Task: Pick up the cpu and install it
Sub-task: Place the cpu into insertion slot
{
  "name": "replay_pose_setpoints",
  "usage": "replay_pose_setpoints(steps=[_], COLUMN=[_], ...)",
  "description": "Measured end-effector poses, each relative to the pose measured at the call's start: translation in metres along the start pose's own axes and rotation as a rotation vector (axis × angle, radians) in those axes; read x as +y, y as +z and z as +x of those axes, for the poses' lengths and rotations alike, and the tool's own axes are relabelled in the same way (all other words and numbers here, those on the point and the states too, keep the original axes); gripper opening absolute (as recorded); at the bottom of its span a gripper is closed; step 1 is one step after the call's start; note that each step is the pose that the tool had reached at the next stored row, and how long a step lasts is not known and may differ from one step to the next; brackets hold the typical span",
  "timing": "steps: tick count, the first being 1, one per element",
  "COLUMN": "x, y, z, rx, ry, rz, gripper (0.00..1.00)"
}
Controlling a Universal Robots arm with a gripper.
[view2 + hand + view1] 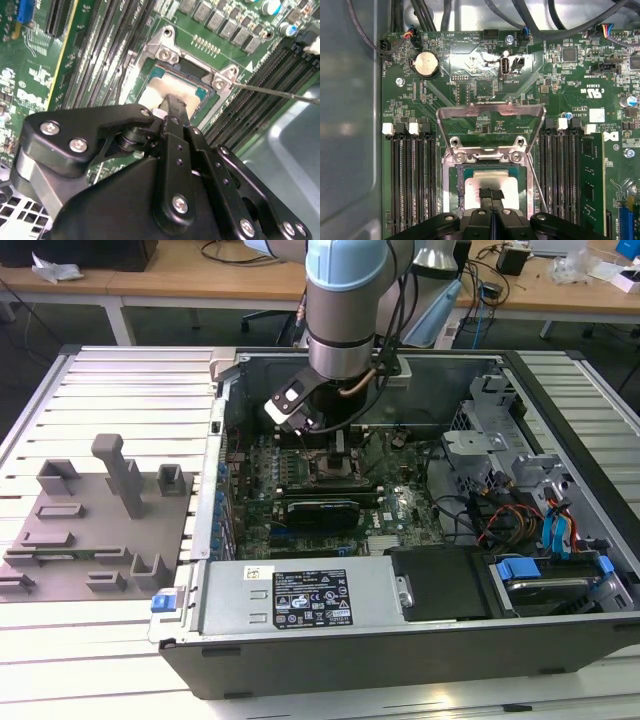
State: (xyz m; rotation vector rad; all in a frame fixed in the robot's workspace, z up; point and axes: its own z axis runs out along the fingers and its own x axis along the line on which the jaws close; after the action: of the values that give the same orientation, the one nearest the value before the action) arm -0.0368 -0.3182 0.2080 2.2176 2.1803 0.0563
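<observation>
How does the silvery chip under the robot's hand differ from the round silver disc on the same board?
The cpu is square, the coin battery round. The cpu lies in a metal-framed socket between memory slots; the coin battery sits in a black holder. The hand is over the cpu, away from the coin battery. Both are flat and silvery.

Bright even light, soft shadows inside the computer case (430, 375), mild glare on the cpu (490, 177).
</observation>
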Motion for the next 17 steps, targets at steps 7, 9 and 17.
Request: replay_pose_setpoints(steps=[7,9,17], x=[0.0,0.0,-0.0002], y=[-0.0006,-0.0007,0.0021], z=[-0.0001,-0.0001,-0.0001], rx=[-0.0005,-0.0005,-0.0006], ry=[0.0,0.0,0.0], rz=[0.0003,0.0003,0.0003], gripper=[0.11,0.24,0.48])
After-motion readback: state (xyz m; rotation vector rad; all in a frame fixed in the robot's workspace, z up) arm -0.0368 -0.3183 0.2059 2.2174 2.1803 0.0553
